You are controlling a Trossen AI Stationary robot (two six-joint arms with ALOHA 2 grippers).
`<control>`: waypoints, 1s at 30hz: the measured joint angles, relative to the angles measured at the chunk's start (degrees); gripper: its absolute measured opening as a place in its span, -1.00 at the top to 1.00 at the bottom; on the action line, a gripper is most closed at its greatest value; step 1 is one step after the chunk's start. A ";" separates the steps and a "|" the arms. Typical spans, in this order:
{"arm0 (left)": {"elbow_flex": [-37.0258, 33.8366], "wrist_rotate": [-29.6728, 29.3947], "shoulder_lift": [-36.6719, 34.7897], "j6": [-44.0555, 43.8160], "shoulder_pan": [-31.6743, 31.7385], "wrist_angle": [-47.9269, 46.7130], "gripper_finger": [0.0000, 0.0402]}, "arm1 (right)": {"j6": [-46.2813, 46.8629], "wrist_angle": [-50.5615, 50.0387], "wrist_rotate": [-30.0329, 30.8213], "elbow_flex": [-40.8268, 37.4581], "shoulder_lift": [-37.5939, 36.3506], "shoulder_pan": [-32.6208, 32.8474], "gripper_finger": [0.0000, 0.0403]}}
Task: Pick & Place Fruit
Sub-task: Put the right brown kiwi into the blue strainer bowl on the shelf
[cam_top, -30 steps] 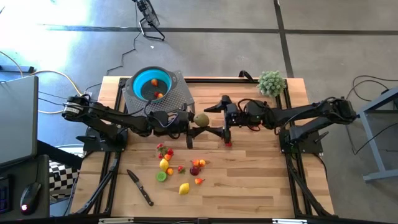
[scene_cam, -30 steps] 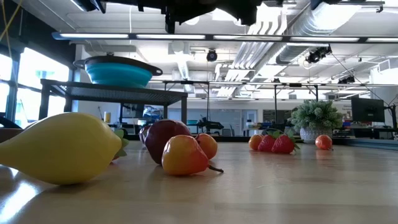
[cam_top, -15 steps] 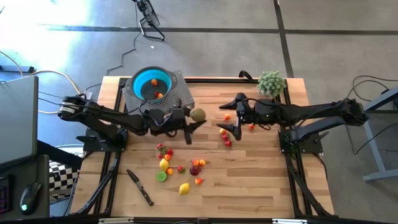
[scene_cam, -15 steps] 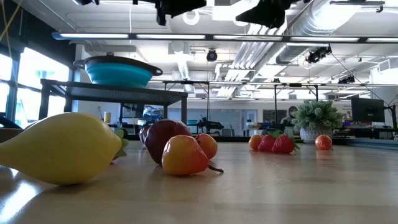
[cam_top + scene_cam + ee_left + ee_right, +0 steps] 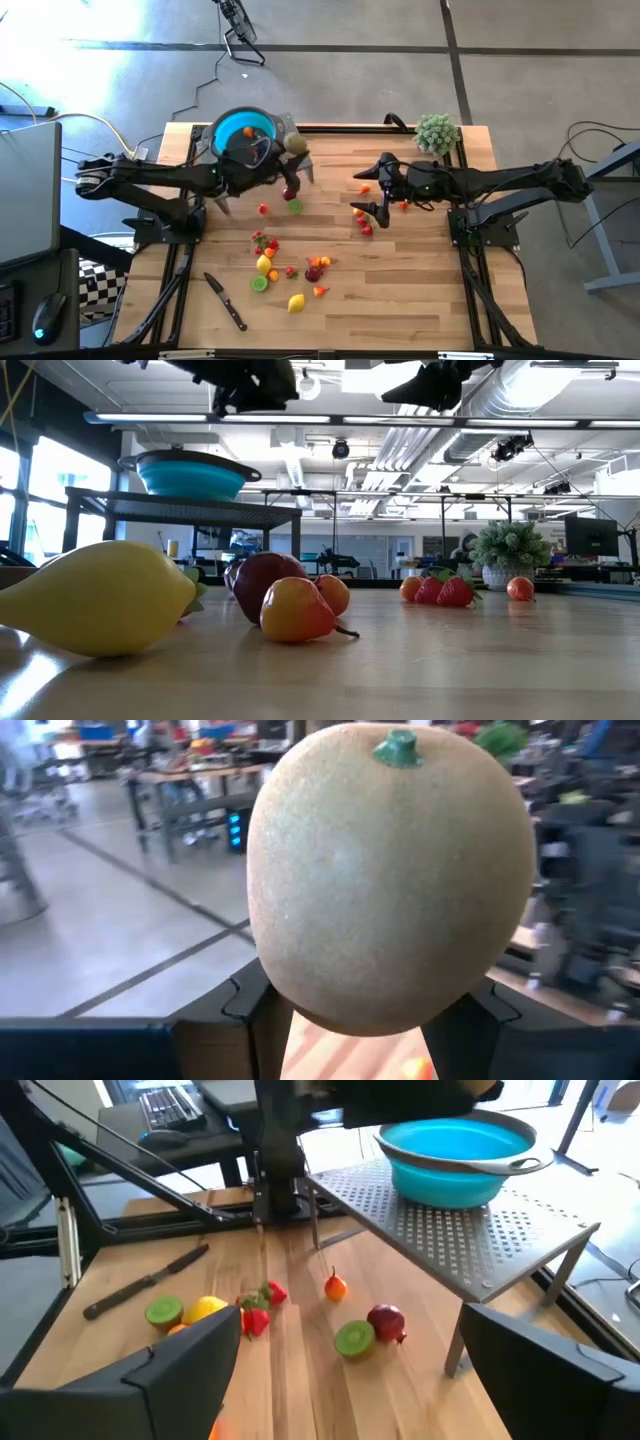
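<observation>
My left gripper (image 5: 293, 152) is shut on a fuzzy brown-green kiwi (image 5: 296, 145) with a green stem cap. It holds the kiwi in the air at the right corner of the perforated metal stand (image 5: 283, 160), beside the teal bowl (image 5: 243, 133). Two small fruits lie in that bowl. My right gripper (image 5: 363, 190) hangs open over the table's middle with nothing between its fingers. Several small fruits (image 5: 268, 262) lie scattered on the wooden table, among them a yellow lemon (image 5: 100, 595). My left gripper pinches the kiwi's lower half (image 5: 300, 1010) between its two fingers (image 5: 262, 1030), one on each side. The fingers point about level, toward the table's far right. The kiwi sits upright with its stem cap (image 5: 396, 747) on top, lifted clear of table and stand.
A black-handled knife (image 5: 226, 301) lies near the front left. A fuzzy pale green plant ball (image 5: 436, 132) stands at the far right corner. A lime half (image 5: 295, 207) and red fruits (image 5: 362, 222) lie between the arms. The table's near right part is bare wood.
My left gripper has carried the kiwi from the table's middle toward the far left, up beside the bowl, and has swung about. My right gripper, which stood close to the kiwi, has drawn back toward the right edge and stayed open. Fruits under the arms now show.
</observation>
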 joint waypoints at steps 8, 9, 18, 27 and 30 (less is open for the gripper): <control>0.00 -6.01 -5.85 -4.67 6.38 -14.18 0.13 | 0.39 -1.60 0.20 0.00 -0.02 0.00 -0.83; 0.00 -7.15 -6.71 -5.21 6.97 -15.88 0.13 | 0.25 -1.81 0.21 0.00 -0.02 0.00 -0.83; 0.00 -13.60 -13.84 -13.25 11.22 -33.91 0.13 | 0.02 -2.15 0.20 0.00 -0.02 0.00 -0.83; 0.00 -16.38 -16.20 -20.25 15.31 -46.25 0.13 | 0.02 -2.20 0.22 0.00 -0.02 -0.04 -0.83; 0.00 -16.03 -15.96 -20.29 15.98 -47.28 0.13 | 0.02 -2.20 0.22 0.00 -0.02 -0.04 -0.83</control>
